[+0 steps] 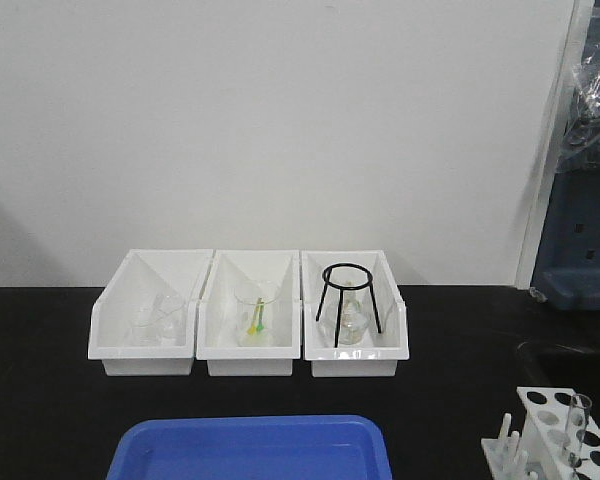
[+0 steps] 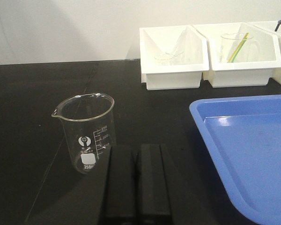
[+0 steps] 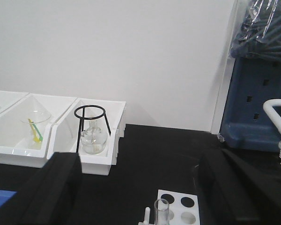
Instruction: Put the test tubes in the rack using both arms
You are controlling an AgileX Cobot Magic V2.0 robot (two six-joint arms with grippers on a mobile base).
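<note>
The white rack [image 1: 533,421] stands at the table's front right corner, with one clear test tube [image 1: 578,425] upright in a hole near its left side. The right wrist view shows the rack [image 3: 177,209] just below my right gripper [image 3: 140,157], with the test tube [image 3: 161,211] at its front left. That gripper is wide open and its black fingers [image 3: 56,183] stand far apart with nothing between them. My left gripper [image 2: 136,147] is shut and empty, low over the black table between a beaker and a blue tray. Neither arm appears in the front view.
Three white bins [image 1: 150,355] line the back, holding small glassware, a beaker with coloured sticks [image 1: 256,315] and a flask under a black ring stand [image 1: 352,305]. A blue tray [image 1: 250,450] lies front centre. A 250 ml beaker [image 2: 86,131] stands left of the left gripper. A blue crate [image 1: 580,250] sits far right.
</note>
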